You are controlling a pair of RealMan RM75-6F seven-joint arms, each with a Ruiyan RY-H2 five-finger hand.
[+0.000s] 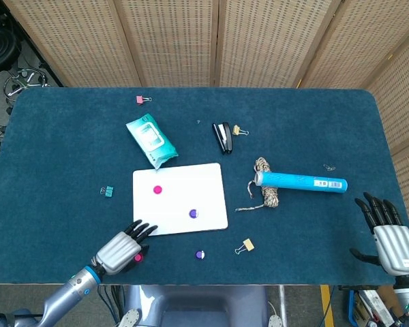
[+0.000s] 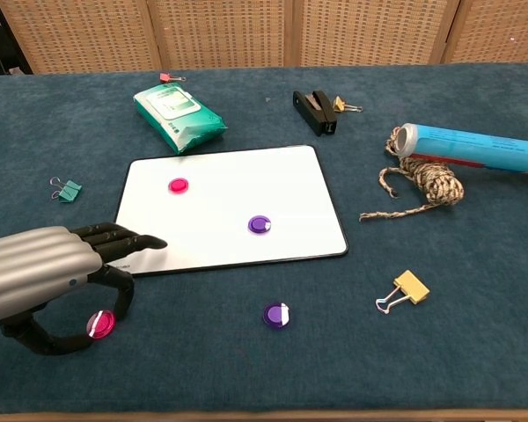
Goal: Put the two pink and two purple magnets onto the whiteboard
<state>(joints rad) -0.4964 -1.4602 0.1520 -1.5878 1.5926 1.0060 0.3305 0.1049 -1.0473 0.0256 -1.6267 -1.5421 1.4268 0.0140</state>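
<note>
The left hand (image 2: 48,281) pinches a pink magnet (image 2: 100,323) between thumb and fingers, just off the whiteboard (image 2: 290,176). A loose pinch could drop it. The right hand (image 1: 390,235) rests with fingers spread, empty.

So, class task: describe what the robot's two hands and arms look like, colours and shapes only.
Both the left hand and the right hand have ribbed silver-grey backs and black fingers. The left arm is silver-grey with a blue ring at the wrist.
</note>
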